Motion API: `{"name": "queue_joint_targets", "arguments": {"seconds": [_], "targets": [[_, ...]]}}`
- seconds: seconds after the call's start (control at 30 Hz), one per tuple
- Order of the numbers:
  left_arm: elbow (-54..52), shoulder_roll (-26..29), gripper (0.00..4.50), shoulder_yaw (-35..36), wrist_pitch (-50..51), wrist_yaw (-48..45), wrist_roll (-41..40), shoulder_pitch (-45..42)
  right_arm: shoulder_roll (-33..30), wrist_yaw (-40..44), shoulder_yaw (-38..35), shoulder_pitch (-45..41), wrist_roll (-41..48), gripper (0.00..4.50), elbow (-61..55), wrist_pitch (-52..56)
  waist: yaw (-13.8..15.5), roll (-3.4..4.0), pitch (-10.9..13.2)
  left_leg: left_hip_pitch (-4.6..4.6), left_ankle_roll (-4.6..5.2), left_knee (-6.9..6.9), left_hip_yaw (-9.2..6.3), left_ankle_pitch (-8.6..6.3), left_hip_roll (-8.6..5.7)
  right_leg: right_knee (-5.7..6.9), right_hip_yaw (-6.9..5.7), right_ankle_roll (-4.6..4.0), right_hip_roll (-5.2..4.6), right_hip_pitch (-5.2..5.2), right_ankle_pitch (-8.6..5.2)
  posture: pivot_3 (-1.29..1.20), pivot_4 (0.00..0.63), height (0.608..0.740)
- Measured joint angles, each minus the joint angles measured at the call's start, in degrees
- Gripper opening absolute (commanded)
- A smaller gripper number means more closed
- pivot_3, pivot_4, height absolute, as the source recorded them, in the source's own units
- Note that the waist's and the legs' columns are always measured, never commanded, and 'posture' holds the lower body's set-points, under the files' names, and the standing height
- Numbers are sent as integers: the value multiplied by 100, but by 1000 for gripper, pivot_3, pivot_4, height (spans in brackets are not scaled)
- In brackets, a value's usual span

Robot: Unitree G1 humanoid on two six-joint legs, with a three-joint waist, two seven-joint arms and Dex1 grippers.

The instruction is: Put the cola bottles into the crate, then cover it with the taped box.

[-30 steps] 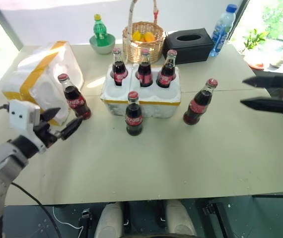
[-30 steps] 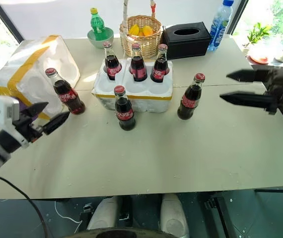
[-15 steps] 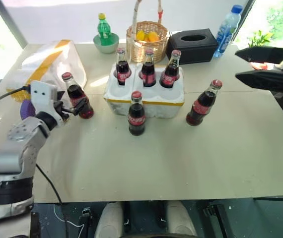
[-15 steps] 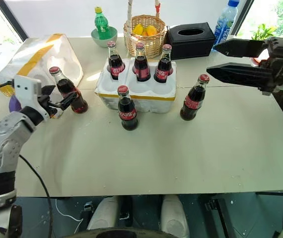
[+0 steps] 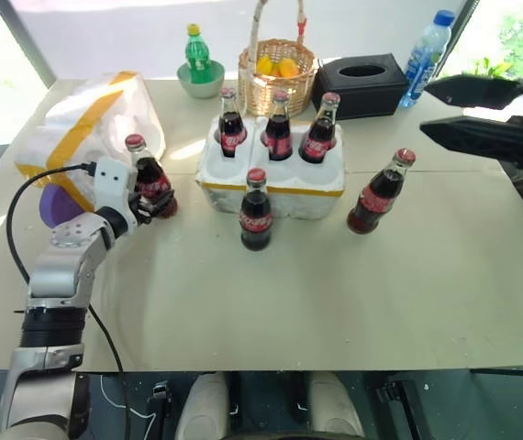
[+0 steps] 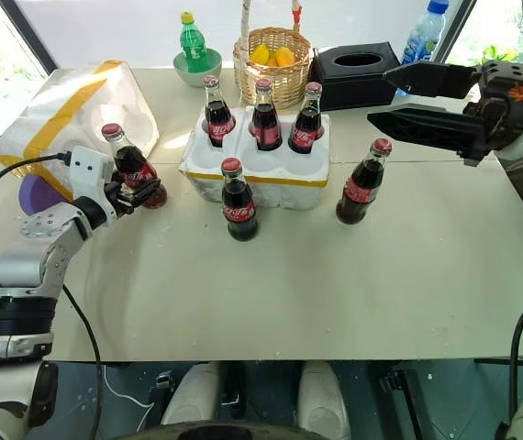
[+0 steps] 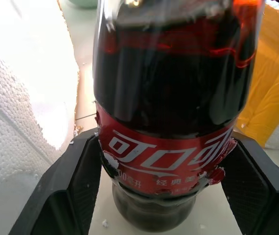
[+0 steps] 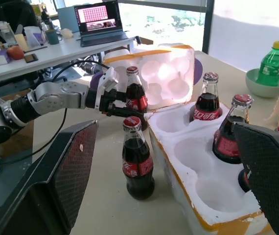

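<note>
The leftmost cola bottle (image 5: 151, 179) stands beside the taped box (image 5: 83, 133), a white foam box with yellow bands. My left gripper (image 5: 156, 203) is shut on that bottle's lower body; in the left wrist view both fingers (image 7: 76, 181) press against its red label (image 7: 169, 152). The crate (image 5: 284, 176) holds three cola bottles (image 5: 280, 131) in its back wells. One bottle (image 5: 255, 213) stands before the crate, another (image 5: 376, 194) to its right. My right gripper (image 5: 427, 110) hangs open, high above the table's right side.
Along the far edge stand a green soda bottle (image 5: 196, 57) in a bowl, a wicker basket (image 5: 275, 73), a black tissue box (image 5: 364, 82) and a water bottle (image 5: 427, 46). A black cable (image 5: 23, 197) loops off my left arm. Bare tabletop (image 5: 335, 293) lies in front.
My left gripper moved forward to the leftmost cola bottle and its fingers closed on it. My right gripper rose a little and shifted left. The camera view shifted slightly.
</note>
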Motion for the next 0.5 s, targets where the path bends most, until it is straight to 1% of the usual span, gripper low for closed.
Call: {"name": "queue_joint_targets", "arguments": {"seconds": [0.13, 0.23, 0.4, 0.5], "targets": [[-112, 68, 3236, 22, 156, -335, -150, 26, 3, -96, -1, 6, 38, 4500, 0, -4, -3, -2, 1, -1, 0, 0, 0, 0, 0, -1, 0, 0, 0, -1, 0, 0, 150, 740], [-313, 161, 3236, 167, 471, -638, -543, 6, 5, -157, -14, 121, 39, 4500, -25, -10, -11, -16, 9, -4, 0, 0, -2, 0, 2, 0, -1, 0, 2, -4, 0, 0, 150, 740], [-723, 892, 3236, 419, 1247, -1642, -1459, -347, 19, -304, -71, 345, 45, 4500, -66, -17, -17, -26, 16, -15, -21, 0, 1, 12, 3, 1, -1, 1, 5, -16, 0, 0, 150, 740], [-729, 1413, 3236, 339, 1672, -2611, -1946, -1031, 29, -423, -156, 536, 46, 4500, -194, -37, 10, -30, 18, -21, -25, 3, -1, 15, 2, 1, -6, 1, 8, -16, 0, 0, 150, 740]]}}
